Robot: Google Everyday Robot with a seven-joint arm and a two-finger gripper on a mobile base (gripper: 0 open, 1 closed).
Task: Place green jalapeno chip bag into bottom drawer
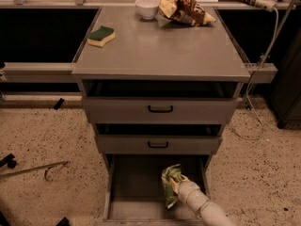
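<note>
The jaws are coming down above the open bottom drawer, right of its middle and near its front, clamped on the green jalapeno chip bag. The bag stands crumpled and upright at the tip of the pale arm, which runs away from the jaws to the lower right. Whether the bag's lower edge touches the drawer floor cannot be told.

Just above the jaws is the middle drawer, and above that the top drawer; each has a black handle and is pulled out a little. Higher still, the grey desk carries a green-topped yellow sponge up and to the left of the jaws. A white bowl stands at its far edge, with a brown and yellow snack bag just beside the bowl to the right. Far left of the jaws a thin metal rod lies on the speckled floor.
</note>
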